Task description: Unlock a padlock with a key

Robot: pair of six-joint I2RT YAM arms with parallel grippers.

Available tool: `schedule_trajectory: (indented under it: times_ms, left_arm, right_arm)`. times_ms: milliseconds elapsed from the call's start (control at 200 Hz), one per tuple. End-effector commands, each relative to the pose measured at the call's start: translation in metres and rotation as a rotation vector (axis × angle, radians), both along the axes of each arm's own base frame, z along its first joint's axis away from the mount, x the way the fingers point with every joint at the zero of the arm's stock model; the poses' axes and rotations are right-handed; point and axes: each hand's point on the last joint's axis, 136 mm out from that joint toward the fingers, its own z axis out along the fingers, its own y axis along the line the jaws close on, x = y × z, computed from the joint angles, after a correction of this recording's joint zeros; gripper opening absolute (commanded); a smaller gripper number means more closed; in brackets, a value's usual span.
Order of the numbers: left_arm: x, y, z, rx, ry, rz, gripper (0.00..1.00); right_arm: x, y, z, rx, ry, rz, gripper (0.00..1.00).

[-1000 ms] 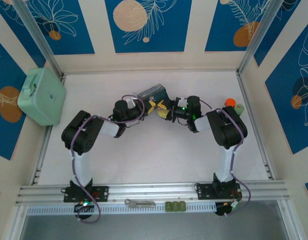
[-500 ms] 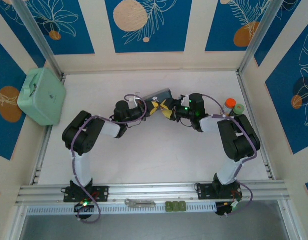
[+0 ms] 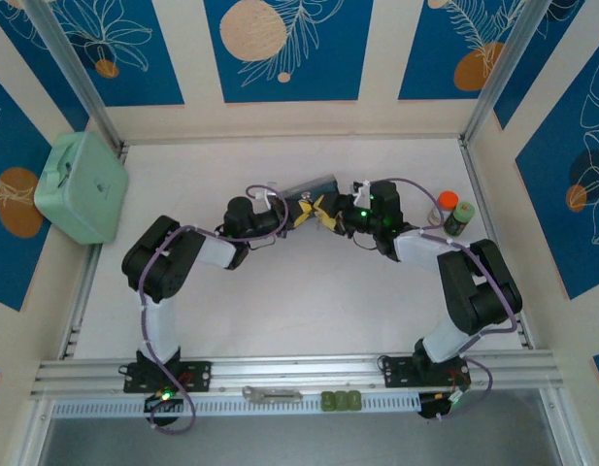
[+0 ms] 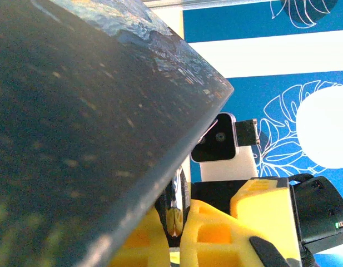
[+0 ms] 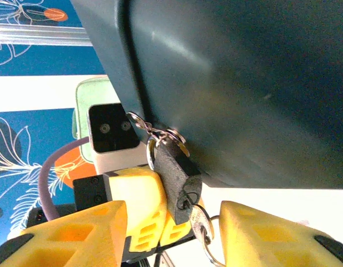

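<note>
The black padlock (image 5: 177, 172) hangs by its silvery shackle (image 5: 150, 151) from the latch of the dark blue tin (image 5: 243, 83), which is tilted up off the table (image 3: 314, 184). The key (image 5: 200, 225) sits in the padlock's keyhole, and its ring (image 5: 214, 253) dangles below. My right gripper (image 5: 174, 210) is open, one yellow finger on each side of the key and neither touching it. My left gripper (image 4: 179, 214) is shut on a thin dark, shiny piece that looks like the padlock. Both grippers (image 3: 301, 212) (image 3: 330, 219) meet under the tin at mid-table.
A mint green case (image 3: 81, 184) leans at the left wall. An orange-capped bottle (image 3: 448, 202) and a green-capped one (image 3: 461, 218) stand near the right wall, close to my right arm. A flat metal piece (image 3: 272, 393) and green blocks (image 3: 341, 399) lie on the front rail.
My right arm's elbow has swung right and toward the near edge while its gripper stayed at the lock. The tin has tipped further onto its edge and shifted slightly right.
</note>
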Motion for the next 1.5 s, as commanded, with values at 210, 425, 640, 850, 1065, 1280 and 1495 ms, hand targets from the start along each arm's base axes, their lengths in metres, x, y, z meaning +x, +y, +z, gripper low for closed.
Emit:
schedule_trajectory:
  times_ms: [210, 425, 640, 850, 1065, 1280, 1495]
  left_arm:
    - [-0.006, -0.007, 0.017, -0.029, -0.039, -0.037, 0.0]
    - [-0.008, -0.006, 0.018, -0.036, -0.05, -0.034, 0.0]
    - [-0.011, -0.006, 0.019, -0.063, -0.103, -0.04, 0.0]
    - [-0.022, -0.006, 0.015, -0.059, -0.192, -0.079, 0.0]
    - [-0.035, -0.012, 0.027, -0.032, -0.339, -0.168, 0.0]
    - [-0.044, -0.014, 0.037, -0.022, -0.437, -0.225, 0.0]
    - [-0.045, -0.013, 0.031, -0.003, -0.459, -0.22, 0.0]
  right_arm:
    - [0.001, 0.008, -0.014, 0.002, 0.013, 0.02, 0.11]
    - [0.008, 0.006, -0.023, 0.107, 0.095, -0.028, 0.0]
    - [0.022, 0.011, -0.023, 0.395, 0.266, -0.091, 0.0]
    - [0.034, 0.02, -0.027, 0.64, 0.459, -0.175, 0.0]
    - [0.041, 0.024, -0.021, 0.757, 0.592, -0.246, 0.0]
    - [0.052, 0.025, -0.033, 0.821, 0.678, -0.317, 0.0]
    - [0.062, 0.028, -0.043, 0.882, 0.72, -0.402, 0.0]
